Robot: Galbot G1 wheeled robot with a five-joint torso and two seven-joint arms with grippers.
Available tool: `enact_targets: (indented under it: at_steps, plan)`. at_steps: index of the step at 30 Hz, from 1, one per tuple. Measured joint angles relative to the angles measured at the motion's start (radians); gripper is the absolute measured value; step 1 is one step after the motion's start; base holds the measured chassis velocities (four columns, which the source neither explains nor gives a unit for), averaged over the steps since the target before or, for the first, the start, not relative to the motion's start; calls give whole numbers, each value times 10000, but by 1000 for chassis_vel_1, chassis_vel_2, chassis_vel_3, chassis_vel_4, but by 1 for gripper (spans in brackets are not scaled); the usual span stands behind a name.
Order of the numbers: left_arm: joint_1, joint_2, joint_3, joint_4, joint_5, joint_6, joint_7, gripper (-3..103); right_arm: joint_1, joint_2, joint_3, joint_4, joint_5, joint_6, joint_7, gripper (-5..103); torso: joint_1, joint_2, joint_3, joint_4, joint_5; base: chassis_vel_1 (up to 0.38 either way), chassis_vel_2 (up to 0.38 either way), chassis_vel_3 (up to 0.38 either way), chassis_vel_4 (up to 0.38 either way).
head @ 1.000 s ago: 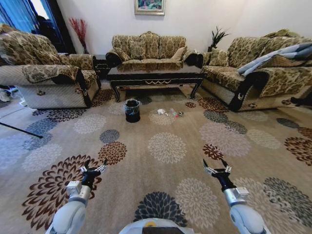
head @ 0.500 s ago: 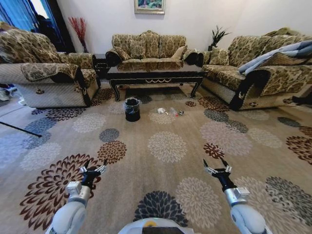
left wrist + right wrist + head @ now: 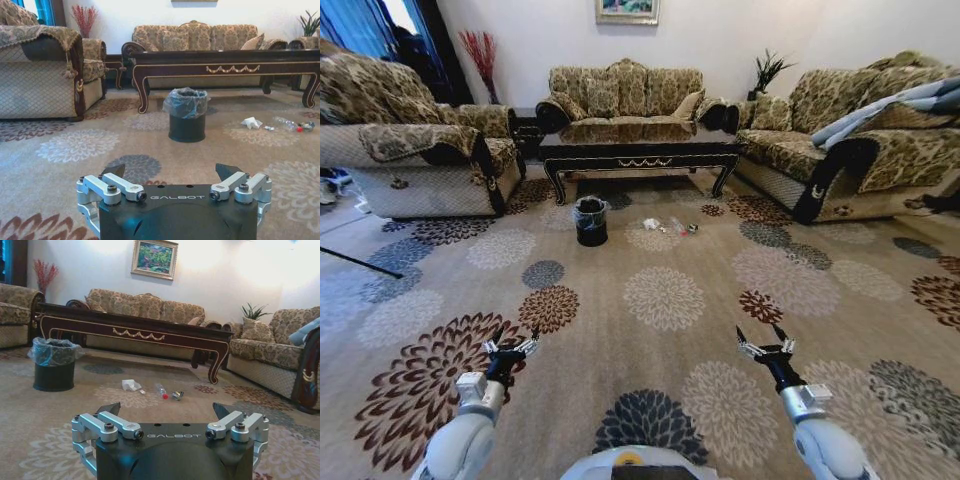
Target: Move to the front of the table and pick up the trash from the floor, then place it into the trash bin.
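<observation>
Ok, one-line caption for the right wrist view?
Open right gripper faces trash on carpet between lined bin and coffee table.

Head view high, facing forward and down, far from the bench [image 3: 638, 150]. Wrist views low, level, facing the same bench, bin [image 3: 186, 114] and floor [image 3: 660, 300].

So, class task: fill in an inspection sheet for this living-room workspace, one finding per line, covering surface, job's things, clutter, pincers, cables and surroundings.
Surface: floor, patterned carpet, bare near the robot.
Job's things: trash bin, upright, bag-lined, on the carpet before the table's left end; trash, a white scrap with a clear bottle and small bits beside it, to the bin's right.
Clutter: a thin dark rod at the left edge, some items by the left sofa.
Pincers: left pincer and right pincer both open, empty, held low over the carpet, far short of the trash.
Cables: nothing seen.
Surroundings: sofas on three sides, wall picture, plant.
</observation>
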Motion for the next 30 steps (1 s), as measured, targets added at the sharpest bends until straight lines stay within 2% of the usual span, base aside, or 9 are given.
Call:
enact_targets:
  at_steps: [11, 19, 22, 30]
  plan:
    - [70, -97, -74, 90, -18, -112, 33, 100, 62, 5, -88, -56, -100, 29, 4, 100, -1, -275, -370, 1, 1, -71, 57, 78, -52]
    - [9, -103, -87, 199, 74, -334, -54, 100, -29, 55, -69, -97, -198, 59, -10, 100, -1, -275, -390, -1, 1, -108, 93, 110, -90]
    - [-24, -117, -77, 276, 26, -912, -297, 100, -13, 40, -71, -110, -202, 68, -15, 100, -2, -275, -376, 0, 1, -106, 93, 91, -110]
    - [-132, -177, -34, 318, -157, -1244, -484, 100, 79, -20, -150, -108, -211, 52, -40, 100, -2, -275, -348, 1, 0, -131, 137, 126, -140]
